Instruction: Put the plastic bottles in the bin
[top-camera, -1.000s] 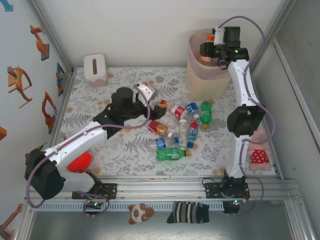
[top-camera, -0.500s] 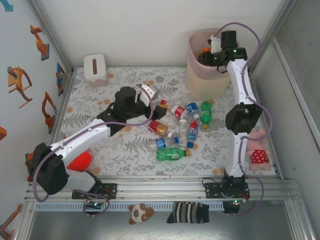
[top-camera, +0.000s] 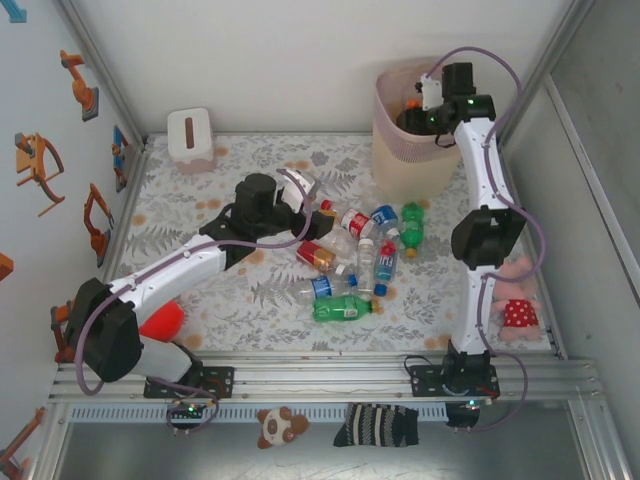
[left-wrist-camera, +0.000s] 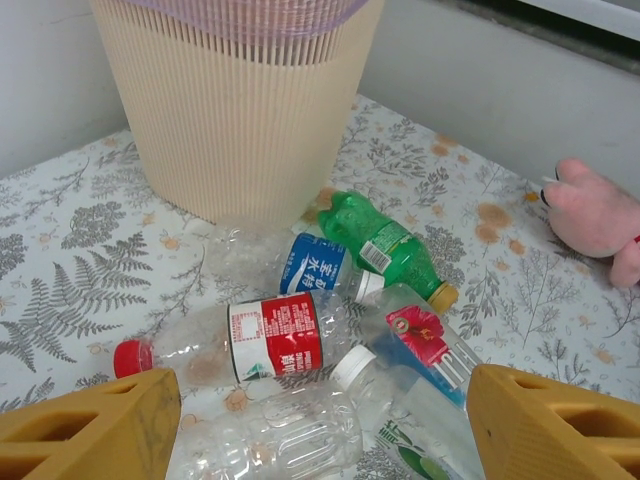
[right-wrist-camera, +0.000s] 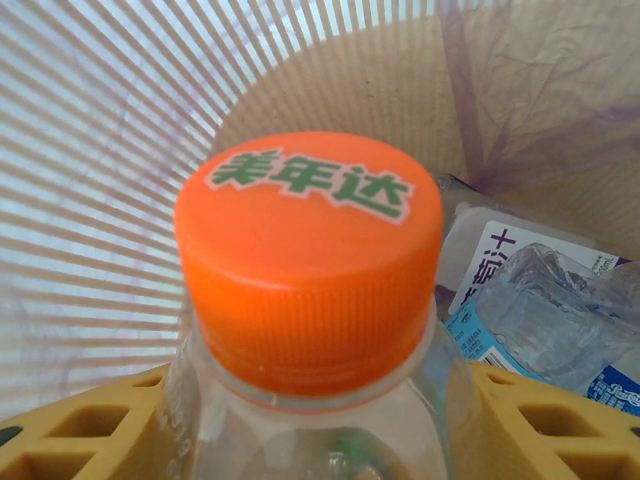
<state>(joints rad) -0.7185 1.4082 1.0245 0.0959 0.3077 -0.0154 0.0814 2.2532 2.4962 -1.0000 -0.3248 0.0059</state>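
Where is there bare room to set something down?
Bare cloth: the far strip between the tissue box and the bin, and the front, left of the nearest green bottle. Crowded: the bottles clustered before the bin.

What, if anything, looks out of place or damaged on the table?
A pink plush toy lies near the table's right edge, though it is no bottle. The clear white-capped bottle looks crumpled.

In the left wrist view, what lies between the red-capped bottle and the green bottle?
A blue-labelled bottle lies there on its side, as the left wrist view shows.
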